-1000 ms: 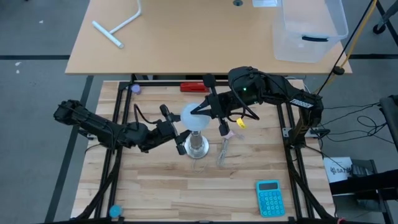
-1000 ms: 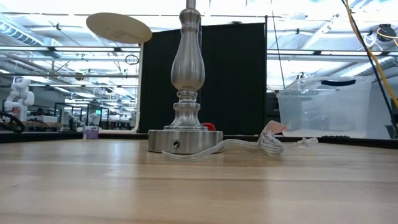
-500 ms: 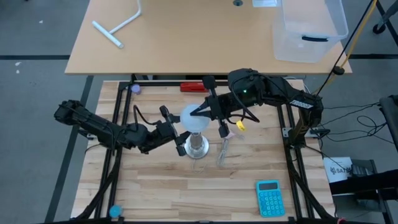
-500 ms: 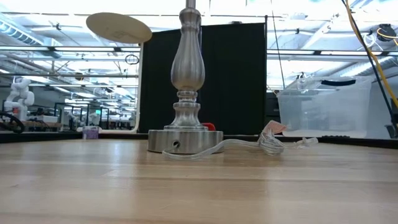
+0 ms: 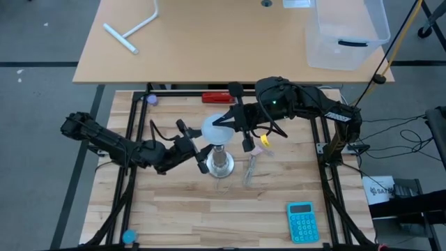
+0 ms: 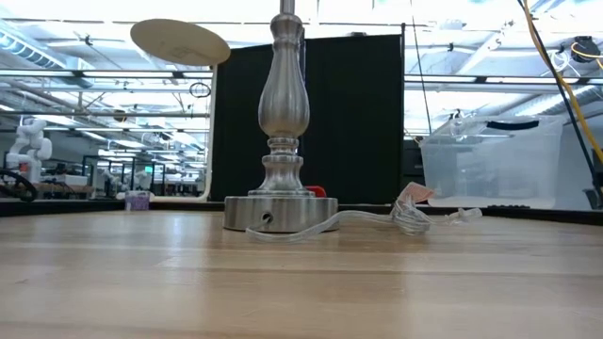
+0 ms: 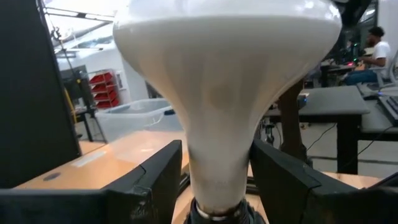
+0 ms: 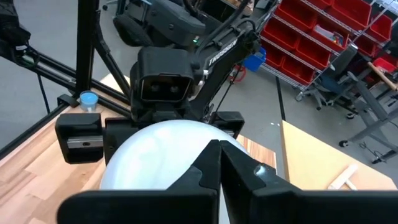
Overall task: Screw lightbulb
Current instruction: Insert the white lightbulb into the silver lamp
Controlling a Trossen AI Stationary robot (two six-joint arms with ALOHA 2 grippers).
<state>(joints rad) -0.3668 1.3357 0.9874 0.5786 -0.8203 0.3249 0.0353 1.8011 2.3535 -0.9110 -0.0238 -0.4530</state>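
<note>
I am seeing the lightbulb [image 5: 215,130] standing upright on top of the lamp stand [image 5: 221,164], its narrow neck entering the black socket and its dome pointing up. The right tool [image 5: 224,124] is sitting on the dome from above; in the right wrist view its fingers [image 8: 217,168] are lying together over the white head, and I cannot tell whether they are gripping it. The left tool [image 7: 214,174] is positioned beside the stand at neck height, its fingers closed on the bulb's neck, gripping it from both sides. The stand's foot is resting on the wooden worktop [image 5: 174,206], with a clear cord [image 6: 377,218] lying just beside it.
</note>
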